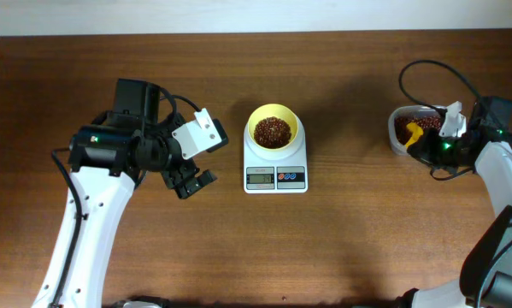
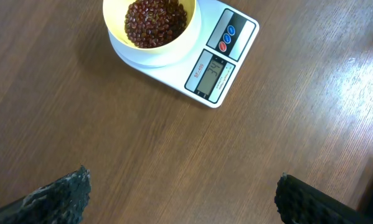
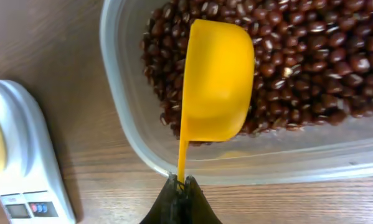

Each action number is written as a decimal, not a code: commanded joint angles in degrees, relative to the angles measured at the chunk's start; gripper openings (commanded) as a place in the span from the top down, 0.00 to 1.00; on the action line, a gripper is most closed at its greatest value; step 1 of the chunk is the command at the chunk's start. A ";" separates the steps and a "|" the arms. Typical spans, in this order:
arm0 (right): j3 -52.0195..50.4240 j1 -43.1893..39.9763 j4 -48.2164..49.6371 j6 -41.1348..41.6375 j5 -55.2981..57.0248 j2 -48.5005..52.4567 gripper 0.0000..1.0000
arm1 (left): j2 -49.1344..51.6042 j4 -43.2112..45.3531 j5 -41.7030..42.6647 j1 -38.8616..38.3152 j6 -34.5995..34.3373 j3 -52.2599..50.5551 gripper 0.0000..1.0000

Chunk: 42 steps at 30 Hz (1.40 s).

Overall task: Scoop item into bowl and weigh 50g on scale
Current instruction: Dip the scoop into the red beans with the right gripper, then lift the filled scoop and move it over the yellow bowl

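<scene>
Bowl [image 1: 273, 109] of beans [image 1: 273, 132] atop scale [image 1: 275, 162], near left claw [image 1: 194, 184] but apart

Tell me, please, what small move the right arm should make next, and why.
Probably dip the scoop into the beans for another load: the right pincer grips its handle, its cup looks empty, and the bowl on the scale is partly filled; display reads about 34.
</scene>
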 commanded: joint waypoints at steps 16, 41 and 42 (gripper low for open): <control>-0.81 -10.27 2.38 0.20 -18.95 2.51 0.96 | -0.26 0.07 0.24 0.07 -0.59 -0.11 0.01; -0.81 -2.43 2.64 0.42 -44.92 2.51 0.96 | -0.26 0.07 0.22 0.07 -0.59 -0.11 0.01; -0.81 -0.48 2.80 0.44 -45.07 2.51 0.96 | -0.26 0.07 0.24 0.07 -0.59 -0.11 0.01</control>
